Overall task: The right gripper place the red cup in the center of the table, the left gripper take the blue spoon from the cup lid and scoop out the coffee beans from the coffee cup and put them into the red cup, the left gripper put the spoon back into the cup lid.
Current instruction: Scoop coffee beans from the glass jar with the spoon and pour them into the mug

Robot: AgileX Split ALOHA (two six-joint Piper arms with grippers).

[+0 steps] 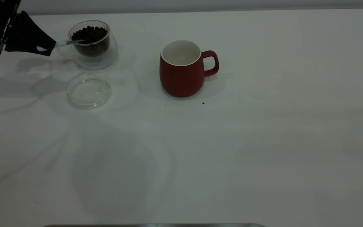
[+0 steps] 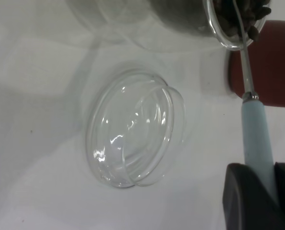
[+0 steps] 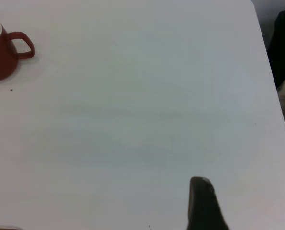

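My left gripper [image 1: 50, 47] hovers at the far left of the table [image 1: 263, 126], shut on the pale blue handle of the blue spoon [image 1: 66, 43]. The spoon's steel bowl dips into the coffee beans [image 1: 90, 33] in the clear glass coffee cup [image 1: 93, 44]. In the left wrist view the spoon [image 2: 255, 139] runs from the left gripper [image 2: 259, 175] up into the beans [image 2: 245, 14]. The cup lid [image 1: 89, 91] lies bare in front of the coffee cup. The red cup [image 1: 181, 71] stands upright near mid-table, handle to the right, white inside. The right gripper [image 3: 247, 201] is open, far from the red cup [image 3: 1, 55].
One stray bean [image 1: 203, 102] lies on the table just in front of the red cup. A metal strip [image 1: 153, 225] runs along the near table edge. The table's right edge [image 3: 271, 72] and something dark beyond it show in the right wrist view.
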